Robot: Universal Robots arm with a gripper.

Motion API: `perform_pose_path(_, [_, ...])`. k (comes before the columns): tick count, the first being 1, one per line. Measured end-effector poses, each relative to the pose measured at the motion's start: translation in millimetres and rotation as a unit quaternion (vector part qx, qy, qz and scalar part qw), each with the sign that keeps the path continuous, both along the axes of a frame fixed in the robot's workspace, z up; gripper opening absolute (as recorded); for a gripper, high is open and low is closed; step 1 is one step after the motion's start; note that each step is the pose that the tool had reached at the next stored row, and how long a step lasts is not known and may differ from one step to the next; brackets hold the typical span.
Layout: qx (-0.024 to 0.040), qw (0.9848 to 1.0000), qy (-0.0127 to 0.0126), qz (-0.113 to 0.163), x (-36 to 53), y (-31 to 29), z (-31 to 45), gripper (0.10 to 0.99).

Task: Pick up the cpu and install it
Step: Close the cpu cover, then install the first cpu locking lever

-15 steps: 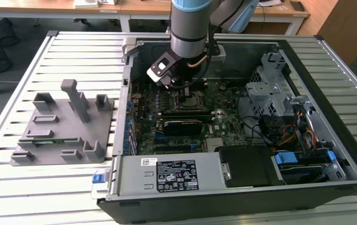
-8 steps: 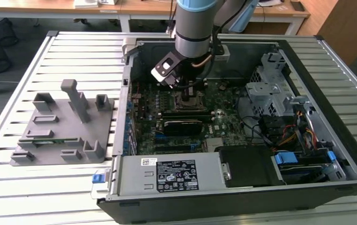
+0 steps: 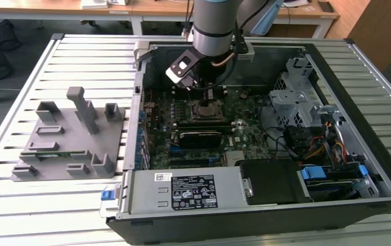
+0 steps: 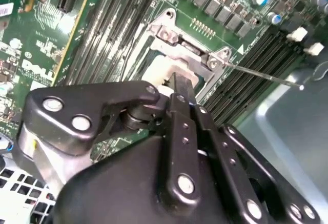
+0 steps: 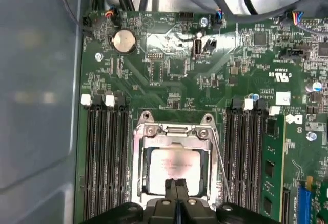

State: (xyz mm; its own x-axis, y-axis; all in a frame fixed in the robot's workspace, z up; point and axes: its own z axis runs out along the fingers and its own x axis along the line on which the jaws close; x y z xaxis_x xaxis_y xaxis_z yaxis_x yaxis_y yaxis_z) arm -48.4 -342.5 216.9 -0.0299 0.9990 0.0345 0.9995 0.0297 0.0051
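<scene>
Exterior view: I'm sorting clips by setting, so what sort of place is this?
Probably a lab or workshop bench for PC assembly: an open computer case lies on a slatted metal table, a grey holder block beside it, desks behind.

One cpu (image 5: 173,168) in one socket frame (image 5: 174,131). One gripper (image 5: 176,185). One open computer case (image 3: 359,169). One grey holder block (image 3: 69,148) at exterior view's left. One coin battery (image 5: 123,41). Two banks of memory slots (image 5: 105,157), either side of socket.
</scene>
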Motion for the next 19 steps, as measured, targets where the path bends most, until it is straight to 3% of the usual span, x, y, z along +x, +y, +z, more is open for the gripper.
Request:
perform_pose_path(5, [0.0000,1.0000,0.0000,0.000,6.3,-0.1,-0.2,0.106])
perform_pose_path(19, [-0.0001,1.0000,0.0001,0.000,9.4,0.0,0.1,0.106])
